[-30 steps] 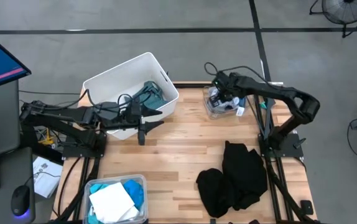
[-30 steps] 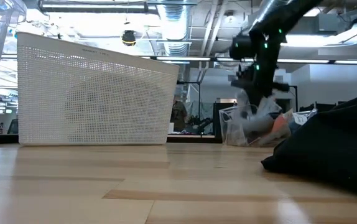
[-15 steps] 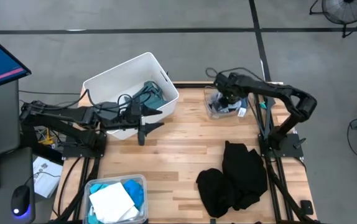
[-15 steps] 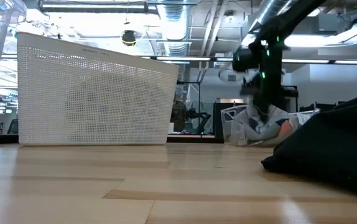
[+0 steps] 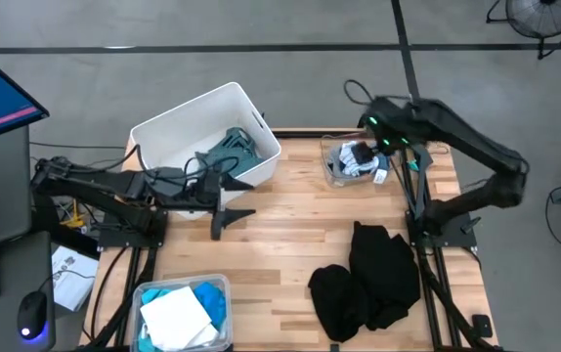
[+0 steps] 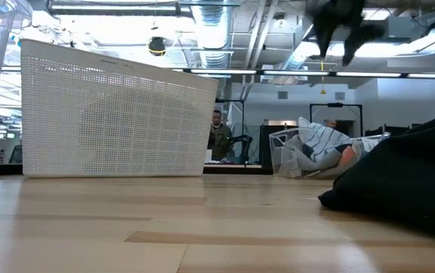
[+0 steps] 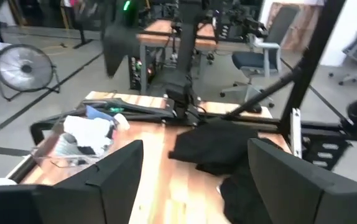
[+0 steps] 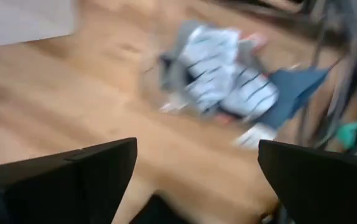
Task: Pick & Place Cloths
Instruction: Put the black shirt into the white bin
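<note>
The left gripper [image 5: 230,217] hung spread and empty by the bin [image 5: 178,127], which held a teal shirt [image 5: 232,149]. Black clothes [image 5: 368,279] lay near the table's [image 5: 280,244] right edge. The right gripper [image 6: 337,34], jaws wide, hovered above the socks [image 5: 356,158] (probably just released) at the far right corner.

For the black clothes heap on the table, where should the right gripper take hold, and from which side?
Probably from straight above, pinching the raised fold along the top of the black clothes. The heap lies slumped on the table with no edge lifted. The right gripper, open and empty, hangs high near the clear tub.
</note>
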You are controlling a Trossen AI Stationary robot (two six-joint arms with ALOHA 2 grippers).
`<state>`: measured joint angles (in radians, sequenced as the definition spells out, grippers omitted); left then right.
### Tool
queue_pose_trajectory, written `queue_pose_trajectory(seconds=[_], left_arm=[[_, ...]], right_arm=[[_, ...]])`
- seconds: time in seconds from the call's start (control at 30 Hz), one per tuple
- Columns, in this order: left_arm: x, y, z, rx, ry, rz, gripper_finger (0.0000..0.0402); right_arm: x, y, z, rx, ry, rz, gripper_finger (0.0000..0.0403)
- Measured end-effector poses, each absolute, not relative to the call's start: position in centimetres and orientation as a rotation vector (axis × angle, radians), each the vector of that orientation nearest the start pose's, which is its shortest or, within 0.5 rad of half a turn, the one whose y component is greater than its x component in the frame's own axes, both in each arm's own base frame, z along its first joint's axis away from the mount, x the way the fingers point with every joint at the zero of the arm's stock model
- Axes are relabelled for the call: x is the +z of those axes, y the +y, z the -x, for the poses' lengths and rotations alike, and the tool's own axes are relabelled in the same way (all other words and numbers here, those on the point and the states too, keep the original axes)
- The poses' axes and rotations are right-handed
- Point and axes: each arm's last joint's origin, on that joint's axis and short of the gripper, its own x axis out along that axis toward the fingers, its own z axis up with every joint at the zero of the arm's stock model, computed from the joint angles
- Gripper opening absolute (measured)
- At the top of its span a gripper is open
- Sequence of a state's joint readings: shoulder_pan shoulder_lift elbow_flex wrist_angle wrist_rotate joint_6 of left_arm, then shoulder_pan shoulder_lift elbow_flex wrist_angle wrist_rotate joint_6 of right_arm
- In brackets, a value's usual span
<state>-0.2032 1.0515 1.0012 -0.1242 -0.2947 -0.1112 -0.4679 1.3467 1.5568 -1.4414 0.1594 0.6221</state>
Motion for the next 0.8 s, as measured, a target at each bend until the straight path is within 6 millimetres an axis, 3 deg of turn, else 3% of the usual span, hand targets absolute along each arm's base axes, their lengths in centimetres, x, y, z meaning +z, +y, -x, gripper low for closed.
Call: queue_pose_trajectory(seconds=[0.1,0.23,0.37,0.53,0.67,0.8], left_arm=[[36.3,-4.6,-22.6,0.069,0.176,0.062,0.027],[36.3,-5.5,-22.4,0.027,0.177,0.06,0.0269],[36.3,-6.6,-22.1,-0.024,0.178,0.056,0.0269],[36.3,-7.8,-21.7,-0.081,0.179,0.052,0.0269],[36.3,-8.4,-21.5,-0.104,0.18,0.051,0.0269],[36.3,-8.5,-21.4,-0.109,0.182,0.083,0.0269]], right_arm=[[39.4,-5.8,-18.2,-0.863,0.949,-0.78,0.0321],[38.4,0.4,-17.2,-0.812,0.916,-0.852,0.0318],[34.5,6.2,-17.0,-0.834,0.946,-0.867,0.0318],[28.4,11.9,-17.8,-0.888,0.988,-0.9,0.0318],[24.2,14.7,-19.2,-0.929,1.077,-0.914,0.0317],[20.9,16.1,-21.0,-0.969,1.252,-0.882,0.0316]])
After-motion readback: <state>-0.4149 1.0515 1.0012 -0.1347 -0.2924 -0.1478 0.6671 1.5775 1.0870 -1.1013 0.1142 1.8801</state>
